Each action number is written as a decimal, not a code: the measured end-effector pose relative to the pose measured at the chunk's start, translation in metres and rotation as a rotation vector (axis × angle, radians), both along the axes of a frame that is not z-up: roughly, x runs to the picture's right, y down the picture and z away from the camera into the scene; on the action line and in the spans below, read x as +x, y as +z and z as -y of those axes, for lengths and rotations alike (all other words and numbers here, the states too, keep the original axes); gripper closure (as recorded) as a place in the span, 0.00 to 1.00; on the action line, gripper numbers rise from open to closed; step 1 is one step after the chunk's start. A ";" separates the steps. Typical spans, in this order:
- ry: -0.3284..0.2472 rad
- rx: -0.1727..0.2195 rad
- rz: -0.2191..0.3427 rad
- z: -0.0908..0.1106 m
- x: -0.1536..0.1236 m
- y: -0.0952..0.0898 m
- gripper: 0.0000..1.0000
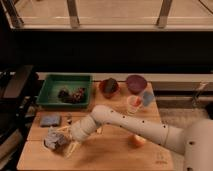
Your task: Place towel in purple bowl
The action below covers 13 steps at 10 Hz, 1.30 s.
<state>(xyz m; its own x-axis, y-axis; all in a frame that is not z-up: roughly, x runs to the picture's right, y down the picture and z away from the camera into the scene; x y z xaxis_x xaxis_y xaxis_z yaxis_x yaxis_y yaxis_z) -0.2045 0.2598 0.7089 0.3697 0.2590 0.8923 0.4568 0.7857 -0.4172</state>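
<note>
Towel [51, 140] sits on wooden table [110, 151], gripper [63, 141] spread beside it.
</note>
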 end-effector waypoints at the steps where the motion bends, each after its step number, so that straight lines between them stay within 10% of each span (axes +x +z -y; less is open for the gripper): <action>1: 0.001 0.000 -0.001 0.000 0.000 0.000 0.20; 13: -0.049 0.078 0.049 0.018 -0.044 -0.002 0.20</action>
